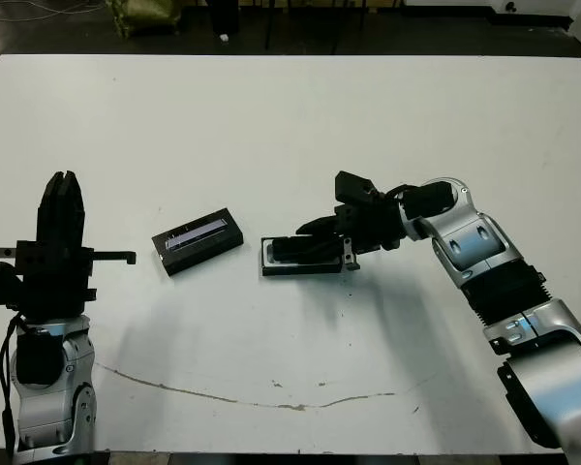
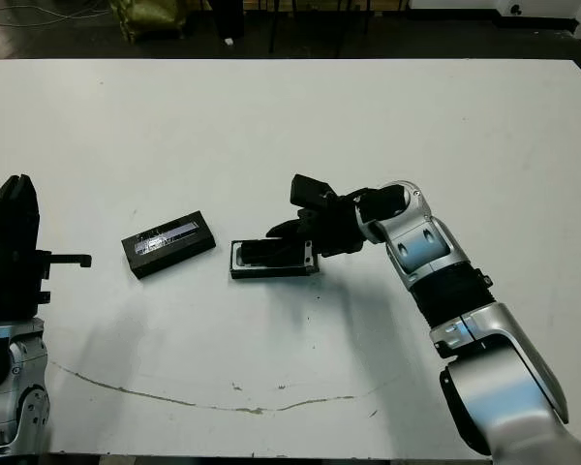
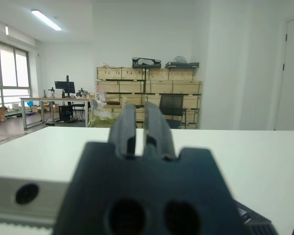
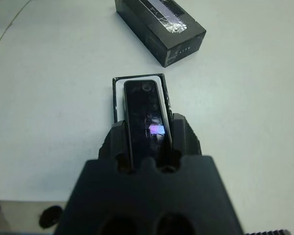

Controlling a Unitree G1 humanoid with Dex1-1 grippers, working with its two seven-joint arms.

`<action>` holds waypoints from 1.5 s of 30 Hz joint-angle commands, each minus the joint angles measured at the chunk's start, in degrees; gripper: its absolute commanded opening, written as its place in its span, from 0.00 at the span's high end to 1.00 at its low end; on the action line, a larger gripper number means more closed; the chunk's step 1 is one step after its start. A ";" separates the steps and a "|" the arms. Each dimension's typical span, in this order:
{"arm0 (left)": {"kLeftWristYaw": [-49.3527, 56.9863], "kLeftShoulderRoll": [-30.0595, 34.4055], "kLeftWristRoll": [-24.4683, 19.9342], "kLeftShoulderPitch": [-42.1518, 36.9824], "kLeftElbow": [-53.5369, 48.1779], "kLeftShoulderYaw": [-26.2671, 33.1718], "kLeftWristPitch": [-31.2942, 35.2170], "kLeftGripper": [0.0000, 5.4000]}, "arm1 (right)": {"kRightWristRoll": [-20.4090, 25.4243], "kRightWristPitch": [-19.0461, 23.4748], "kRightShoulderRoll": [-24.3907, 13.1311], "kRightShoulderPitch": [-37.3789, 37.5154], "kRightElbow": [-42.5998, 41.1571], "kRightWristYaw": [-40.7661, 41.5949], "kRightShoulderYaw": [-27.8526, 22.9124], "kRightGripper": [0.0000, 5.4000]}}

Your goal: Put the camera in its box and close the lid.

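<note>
Near the middle of the white tabletop (image 1: 290,126), the right end effector (image 4: 146,128) clamps the slim black camera (image 4: 146,115) over the white-lined black box (image 4: 118,93); lid (image 1: 198,240) lettering is unreadable.

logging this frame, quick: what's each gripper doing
left gripper: shut, holding nothing
right gripper: shut on the camera, over the box

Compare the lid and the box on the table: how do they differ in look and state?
The lid shows a black top with a silvery stripe; the box shows a white inner lining. The lid lies free and untouched, to the box's left; the box has the camera over it, gripped by the right gripper. Both are small black rectangles of similar size on the white table.
</note>
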 commanded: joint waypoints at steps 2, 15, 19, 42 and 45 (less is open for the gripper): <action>0.28 -0.17 -0.11 0.74 0.34 0.23 0.94 1.00 | -1.08 -0.75 0.89 0.02 1.57 0.89 1.26 0.92; -0.11 -0.23 -0.40 0.80 0.83 0.22 0.24 1.00 | -3.03 -0.86 1.70 -0.72 1.48 0.49 2.88 0.92; -0.02 -0.32 -0.23 0.84 0.87 0.20 0.00 1.00 | -2.43 -0.16 1.75 -0.72 1.90 1.05 2.41 0.92; 0.20 -0.41 -0.62 0.95 0.34 0.05 0.73 1.00 | -1.55 1.21 0.61 -0.68 3.77 2.37 0.40 0.84; 0.07 -0.43 -0.86 0.90 0.46 0.07 0.72 1.00 | -1.44 1.25 0.82 -0.76 4.33 2.44 0.22 0.72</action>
